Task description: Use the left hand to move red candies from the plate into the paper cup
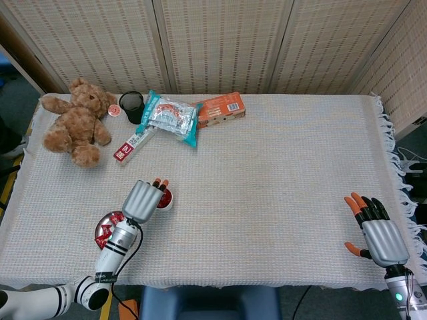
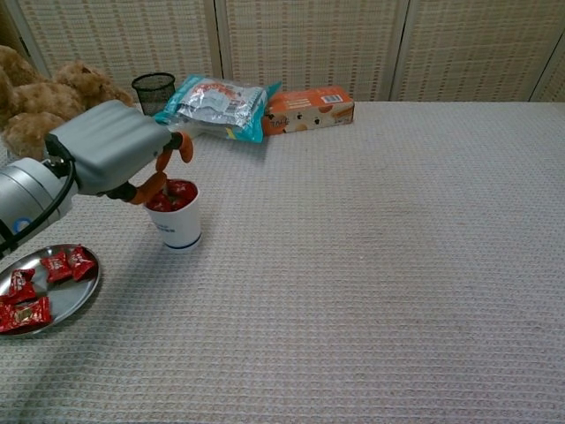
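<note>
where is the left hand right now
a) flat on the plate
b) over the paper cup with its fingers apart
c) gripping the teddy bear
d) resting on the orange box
b: in the chest view the left hand hangs over the paper cup, which shows red candies inside, with its fingers spread and nothing between them; the plate sits apart, nearer the table edge.

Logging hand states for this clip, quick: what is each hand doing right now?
Left hand: open, fingers spread over the paper cup, holding nothing.
Right hand: open, fingers apart, holding nothing, near the table's right edge.
</note>
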You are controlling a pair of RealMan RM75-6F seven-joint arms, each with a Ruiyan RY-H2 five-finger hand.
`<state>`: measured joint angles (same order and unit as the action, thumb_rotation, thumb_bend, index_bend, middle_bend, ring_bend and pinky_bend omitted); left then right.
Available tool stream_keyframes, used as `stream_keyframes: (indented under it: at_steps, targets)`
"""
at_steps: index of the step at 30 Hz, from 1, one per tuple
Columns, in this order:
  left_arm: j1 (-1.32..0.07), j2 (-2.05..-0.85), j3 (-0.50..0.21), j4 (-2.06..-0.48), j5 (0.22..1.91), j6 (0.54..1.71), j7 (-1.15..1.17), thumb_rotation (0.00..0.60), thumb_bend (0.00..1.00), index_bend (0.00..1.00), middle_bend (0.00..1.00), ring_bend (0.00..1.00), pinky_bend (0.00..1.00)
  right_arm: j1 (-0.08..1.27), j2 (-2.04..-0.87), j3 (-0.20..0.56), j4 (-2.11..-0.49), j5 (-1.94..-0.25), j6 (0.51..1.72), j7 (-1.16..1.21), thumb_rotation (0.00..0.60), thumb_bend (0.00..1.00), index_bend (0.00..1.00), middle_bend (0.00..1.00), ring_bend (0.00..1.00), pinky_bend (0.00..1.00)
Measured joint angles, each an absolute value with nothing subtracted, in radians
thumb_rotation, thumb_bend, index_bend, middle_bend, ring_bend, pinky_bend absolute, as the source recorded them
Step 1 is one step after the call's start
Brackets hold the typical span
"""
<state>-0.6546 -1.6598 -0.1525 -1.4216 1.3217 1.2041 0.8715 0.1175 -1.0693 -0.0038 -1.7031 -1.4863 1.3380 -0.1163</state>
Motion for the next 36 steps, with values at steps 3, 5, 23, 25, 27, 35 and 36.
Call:
stream_keyframes:
  at_steps: [3,5,23,25,27,35,36]
  targets:
    - [-0.653,-1.655,-0.150,-1.428,1.328,1.211,0.870,0.600,0.51,0.24,0.36,0.78,1.00,0.117,-1.069,-0.004,-1.703,-1.487,1.339,-0.116,0.600,0.09,0.00,0.00,0.00,0.00]
    - [-0.650,-1.651,-0.149,-1.436,1.329,1.217,0.864,0.600,0.49,0.18,0.30,0.78,1.00,0.116,-1.068,-0.005,-1.704,-1.489,1.342,-0.115,0.600,0.09,0.00,0.00,0.00,0.00]
    - [-0.461,-1.411,-0.047,-1.587,1.344,1.280,0.465,0.600,0.42,0.00,0.00,0.77,1.00,0.111,-1.064,-0.016,-1.711,-1.519,1.351,-0.109,0.600,0.09,0.00,0.00,0.00,0.00]
    - [-0.460,-1.402,-0.034,-1.602,1.348,1.259,0.460,0.600,0.40,0.00,0.00,0.76,1.00,0.111,-1.064,-0.017,-1.711,-1.520,1.351,-0.110,0.600,0.09,0.00,0.00,0.00,0.00]
    - [-0.464,-1.393,-0.026,-1.625,1.354,1.227,0.455,0.600,0.39,0.00,0.00,0.76,1.00,0.112,-1.065,-0.018,-1.711,-1.522,1.350,-0.110,0.600,0.09,0.00,0.00,0.00,0.00]
    - [-0.521,-1.422,-0.048,-1.629,1.410,1.175,0.414,0.600,0.37,0.00,0.00,0.76,1.00,0.113,-1.064,-0.018,-1.709,-1.519,1.347,-0.108,0.600,0.09,0.00,0.00,0.00,0.00]
    - [-0.530,-1.429,-0.054,-1.624,1.413,1.167,0.401,0.600,0.37,0.00,0.00,0.76,1.00,0.113,-1.064,-0.018,-1.709,-1.518,1.346,-0.107,0.600,0.09,0.00,0.00,0.00,0.00]
